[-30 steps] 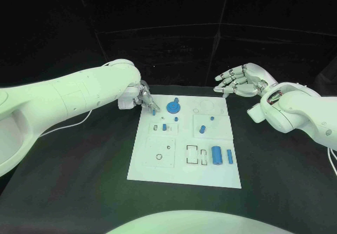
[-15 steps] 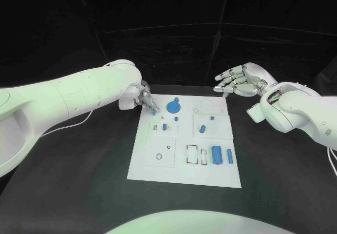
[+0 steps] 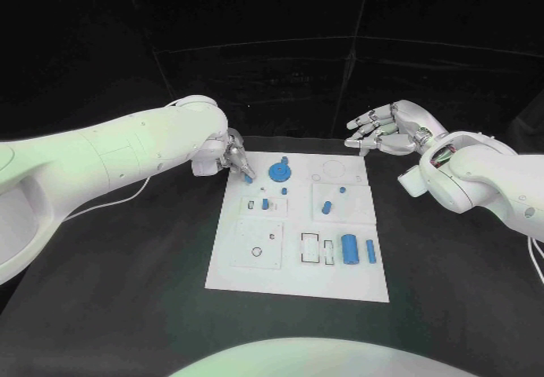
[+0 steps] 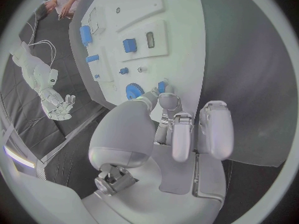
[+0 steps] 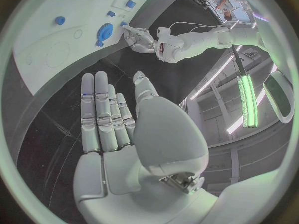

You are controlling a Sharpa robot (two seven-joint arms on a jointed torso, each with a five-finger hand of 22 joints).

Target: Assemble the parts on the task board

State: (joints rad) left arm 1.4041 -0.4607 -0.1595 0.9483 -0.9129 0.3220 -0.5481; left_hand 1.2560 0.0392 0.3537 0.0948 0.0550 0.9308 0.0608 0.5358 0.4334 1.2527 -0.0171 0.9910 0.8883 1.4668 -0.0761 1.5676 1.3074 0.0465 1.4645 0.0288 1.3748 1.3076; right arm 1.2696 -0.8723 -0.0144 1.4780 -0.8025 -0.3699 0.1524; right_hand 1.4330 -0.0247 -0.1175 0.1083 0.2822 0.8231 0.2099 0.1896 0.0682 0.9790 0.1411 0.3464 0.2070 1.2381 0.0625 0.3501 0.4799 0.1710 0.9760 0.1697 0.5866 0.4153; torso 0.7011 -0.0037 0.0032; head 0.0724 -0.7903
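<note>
task board (image 3: 297,267): white plate, centre of the black table (image 3: 136,275). left hand (image 3: 231,159) at the board's far left corner, fingertips pinching a small blue peg (image 3: 248,179) against the board, just beside the blue gear (image 3: 280,169). right hand (image 3: 385,130) beyond the far right corner, well apart from the board, fingers straight and side by side, holding nothing. loose on the board: one large blue cylinder (image 3: 351,249), one slim blue bar (image 3: 369,251), one blue oval piece (image 3: 326,208).

i see the task board (image 3: 297,271) mid-table, left hand (image 3: 230,159) at its far left corner, right hand (image 3: 385,131) beyond its far right corner.
</note>
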